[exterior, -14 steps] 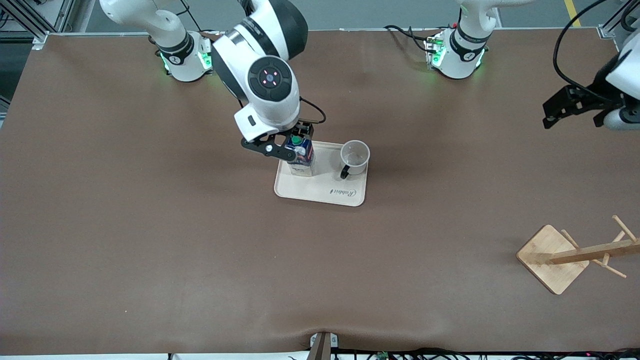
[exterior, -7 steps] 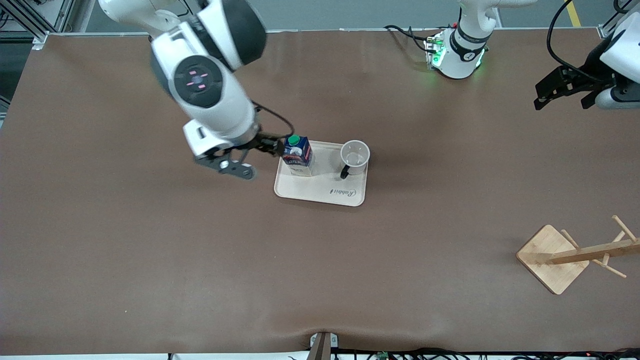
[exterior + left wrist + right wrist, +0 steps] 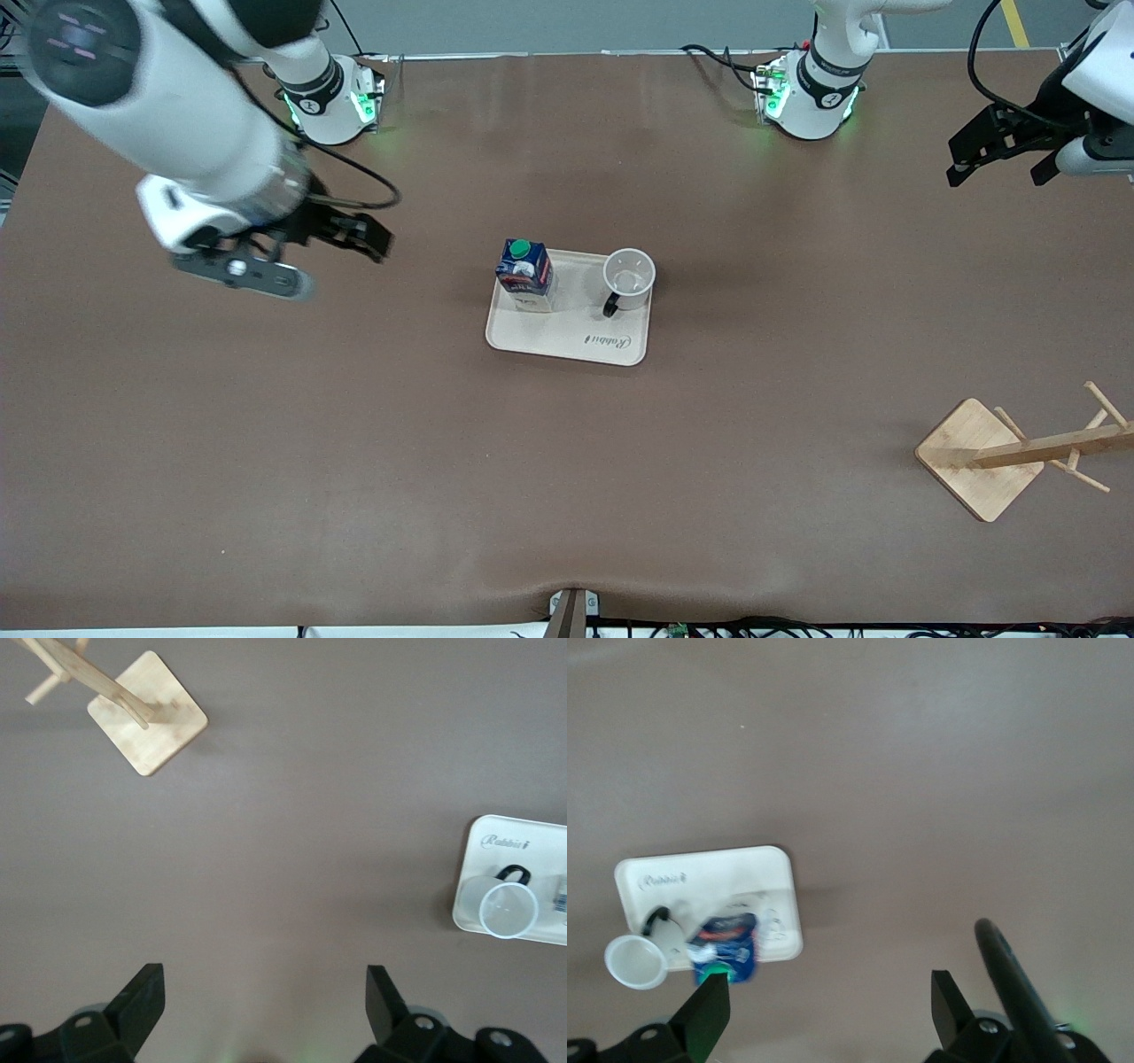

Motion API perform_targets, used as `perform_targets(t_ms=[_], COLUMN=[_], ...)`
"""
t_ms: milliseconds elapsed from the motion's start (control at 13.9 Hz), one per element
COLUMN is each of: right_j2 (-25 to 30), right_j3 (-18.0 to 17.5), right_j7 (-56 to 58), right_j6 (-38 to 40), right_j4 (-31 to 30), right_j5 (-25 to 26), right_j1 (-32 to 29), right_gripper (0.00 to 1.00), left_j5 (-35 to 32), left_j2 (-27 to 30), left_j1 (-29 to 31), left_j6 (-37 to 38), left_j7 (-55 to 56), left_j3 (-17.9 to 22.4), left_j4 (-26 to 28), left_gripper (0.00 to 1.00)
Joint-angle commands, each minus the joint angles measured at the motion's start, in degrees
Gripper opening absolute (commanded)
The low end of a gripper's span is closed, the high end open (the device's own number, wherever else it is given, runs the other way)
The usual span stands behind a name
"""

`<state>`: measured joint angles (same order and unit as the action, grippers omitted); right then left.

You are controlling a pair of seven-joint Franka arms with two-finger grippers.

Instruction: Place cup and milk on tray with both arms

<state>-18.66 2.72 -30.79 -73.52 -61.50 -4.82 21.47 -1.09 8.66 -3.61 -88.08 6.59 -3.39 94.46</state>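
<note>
The cream tray lies mid-table. The dark blue milk carton with a green cap stands upright on it at the right arm's end. The white cup stands upright beside the carton at the tray's other end, its black handle toward the front camera. My right gripper is open and empty, up over bare table toward the right arm's end. Its wrist view shows its jaws wide apart, with the tray, the milk and the cup below. My left gripper waits, open and empty, over the left arm's end of the table.
A wooden mug stand with a square base and pegs stands upright near the left arm's end, nearer the front camera. It also shows in the left wrist view. A black cable hangs by the right gripper.
My right gripper let go of the milk on the tray and swung up and away toward the right arm's end. The left gripper shifted slightly. Milk and cup stayed put.
</note>
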Motion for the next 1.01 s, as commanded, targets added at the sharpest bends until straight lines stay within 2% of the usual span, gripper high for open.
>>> perform_targets(t_ms=[0, 144, 288, 505, 577, 938], right_j2=[3.8, 7.0, 10.3, 21.6, 23.3, 22.9], right_j3=[-1.1, -1.1, -1.1, -1.1, -1.0, -1.0], right_j7=[16.5, 29.6, 33.2, 36.4, 37.9, 43.9], right_j6=[0.4, -2.4, -5.7, -17.4, -18.7, -18.8], right_j4=[-4.6, -9.7, -15.8, -34.7, -37.5, -36.5], right_j5=[3.6, 7.5, 7.5, 7.1, 7.7, 8.8], right_j1=[-8.6, -12.3, -16.0, -19.3, -20.1, -22.2], right_gripper=[1.00, 1.00, 1.00, 1.00, 1.00, 1.00], left_j5=[-2.8, -2.8, -2.8, -2.7, -2.7, -2.3], left_j2=[-0.4, -0.5, -0.4, -0.1, -0.1, -0.5], left_j1=[-0.3, -0.3, -0.3, 0.2, 0.2, 0.1], left_j6=[-1.6, -1.6, -1.5, -1.4, -1.4, -1.6], left_j7=[-0.6, -0.6, -0.5, -0.8, -0.8, -0.7], left_j3=[-1.3, -1.4, -1.4, -1.4, -1.4, -1.4], left_j4=[0.5, 0.5, 0.5, 0.4, 0.4, 0.3], left_gripper=[1.00, 1.00, 1.00, 1.00, 1.00, 1.00])
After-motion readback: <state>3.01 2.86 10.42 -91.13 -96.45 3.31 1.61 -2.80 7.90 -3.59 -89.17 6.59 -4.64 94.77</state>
